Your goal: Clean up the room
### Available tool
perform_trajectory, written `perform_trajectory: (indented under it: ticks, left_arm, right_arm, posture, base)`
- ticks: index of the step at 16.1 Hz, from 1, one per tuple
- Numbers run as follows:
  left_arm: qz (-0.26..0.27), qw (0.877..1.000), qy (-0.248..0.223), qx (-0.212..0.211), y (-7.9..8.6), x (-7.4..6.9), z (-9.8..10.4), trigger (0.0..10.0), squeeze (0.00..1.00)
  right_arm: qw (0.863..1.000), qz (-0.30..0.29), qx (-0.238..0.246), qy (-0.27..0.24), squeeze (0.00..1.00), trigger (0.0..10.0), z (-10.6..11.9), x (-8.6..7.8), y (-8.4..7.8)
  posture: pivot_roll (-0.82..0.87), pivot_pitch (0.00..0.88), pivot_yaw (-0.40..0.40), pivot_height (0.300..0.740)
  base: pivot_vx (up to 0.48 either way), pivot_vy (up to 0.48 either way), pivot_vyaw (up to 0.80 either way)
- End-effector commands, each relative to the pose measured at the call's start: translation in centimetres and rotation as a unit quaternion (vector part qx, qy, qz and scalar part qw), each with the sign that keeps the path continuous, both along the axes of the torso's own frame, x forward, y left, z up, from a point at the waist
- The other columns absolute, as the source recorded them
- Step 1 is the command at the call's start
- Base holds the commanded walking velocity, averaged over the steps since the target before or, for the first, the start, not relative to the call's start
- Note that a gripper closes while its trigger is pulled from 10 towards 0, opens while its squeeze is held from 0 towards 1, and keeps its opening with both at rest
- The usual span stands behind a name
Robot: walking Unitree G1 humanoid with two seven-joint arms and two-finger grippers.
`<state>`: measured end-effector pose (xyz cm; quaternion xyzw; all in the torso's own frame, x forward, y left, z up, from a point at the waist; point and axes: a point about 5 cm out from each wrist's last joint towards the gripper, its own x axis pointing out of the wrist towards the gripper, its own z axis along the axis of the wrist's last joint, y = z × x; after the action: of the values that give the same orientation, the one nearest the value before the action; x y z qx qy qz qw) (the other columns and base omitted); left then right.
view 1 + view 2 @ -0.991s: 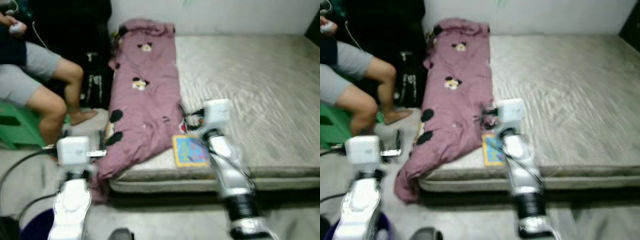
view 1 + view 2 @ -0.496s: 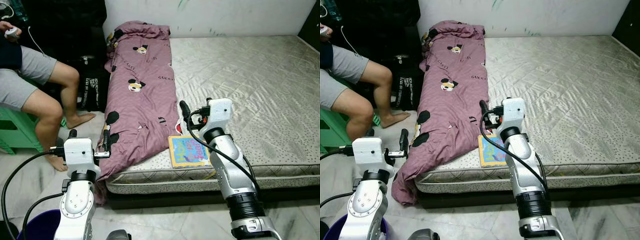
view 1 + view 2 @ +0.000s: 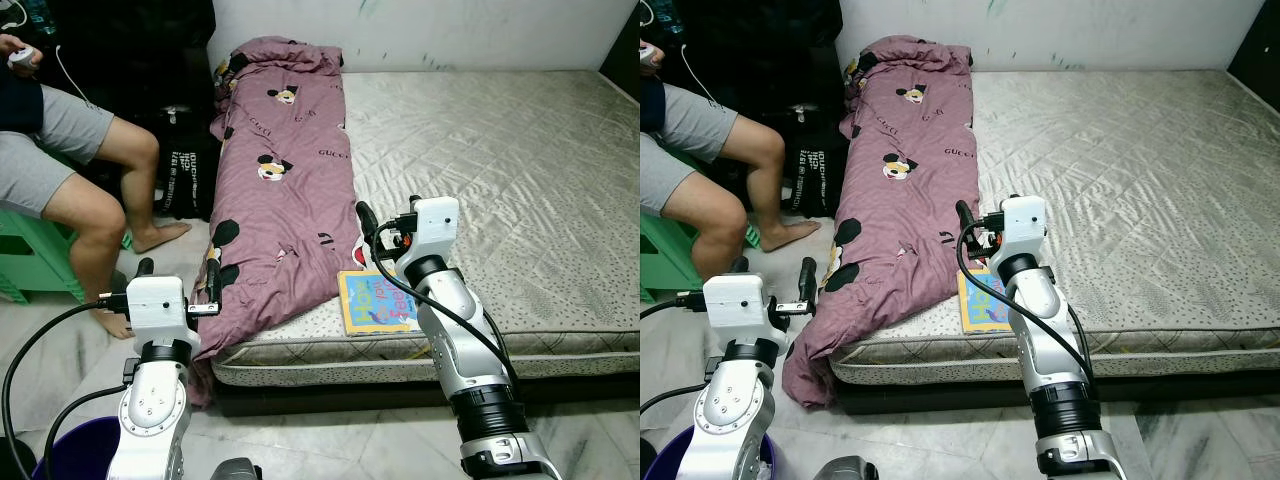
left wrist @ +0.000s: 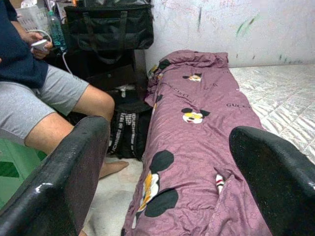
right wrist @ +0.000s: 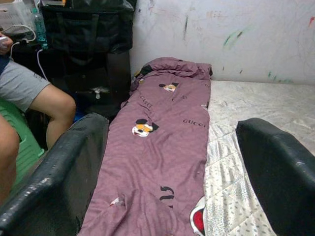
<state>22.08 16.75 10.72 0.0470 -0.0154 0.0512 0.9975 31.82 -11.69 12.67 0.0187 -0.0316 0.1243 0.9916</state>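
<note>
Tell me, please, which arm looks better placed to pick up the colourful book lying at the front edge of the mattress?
Right, probably. The right end effector hangs open over the mattress, just beyond the book. The left end effector, also open, hovers off the bed, with the purple blanket between it and the book.

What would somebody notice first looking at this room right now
The mauve blanket with cartoon mouse prints stands out first, lying along the left side of the mattress and drooping over its near corner toward the floor. Beside it, near the front edge, lies a colourful book, with the right gripper open above it. A person sits on a green stool to the left, close to the open left gripper.
</note>
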Motion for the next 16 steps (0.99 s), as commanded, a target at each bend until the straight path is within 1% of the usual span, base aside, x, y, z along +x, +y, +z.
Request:
perform_trajectory:
  ticks: [1, 11, 13, 15, 16]
  left_arm:
    - [0.0, 1.0, -0.007, 0.003, 0.25, 0.01, 0.3, 10.0, 0.0]
    - [-0.001, 1.0, -0.007, 0.006, 0.3, -0.01, 0.29, 10.0, 0.0]
    - [0.012, 1.0, 0.0, 0.021, 0.39, -0.02, 0.09, 10.0, 0.0]
    - [0.032, 0.999, 0.01, 0.02, 0.91, -0.11, -0.16, 10.0, 0.0]
    - [0.028, 0.999, 0.009, 0.019, 0.86, -0.07, -0.16, 10.0, 0.0]
  right_arm:
    - [1.0, 0.004, -0.001, -0.004, 0.0, 10.0, 0.23, 0.25, 0.22]
    - [1.0, -0.002, -0.005, -0.002, 0.0, 10.0, 0.09, 0.32, 0.04]
    - [1.0, -0.004, -0.007, -0.003, 0.0, 10.0, 0.06, 0.41, -0.24]
    - [1.0, -0.009, -0.009, -0.002, 0.0, 10.0, 0.01, 0.52, -0.53]
    - [1.0, -0.009, -0.01, -0.002, 0.0, 10.0, 0.01, 0.52, -0.53]
  posture:
    - [-0.01, 0.0, -0.022, 0.74]
    - [-0.01, 0.0, -0.02, 0.74]
    - [-0.01, 0.0, -0.019, 0.74]
    - [-0.01, 0.0, -0.019, 0.74]
    - [-0.01, 0.0, -0.02, 0.74]
  base:
    - [0.244, 0.0, 0.0]
    - [0.289, 0.0, 0.0]
    - [0.0, 0.0, 0.0]
    - [0.0, 0.0, 0.0]
    - [0.0, 0.0, 0.0]
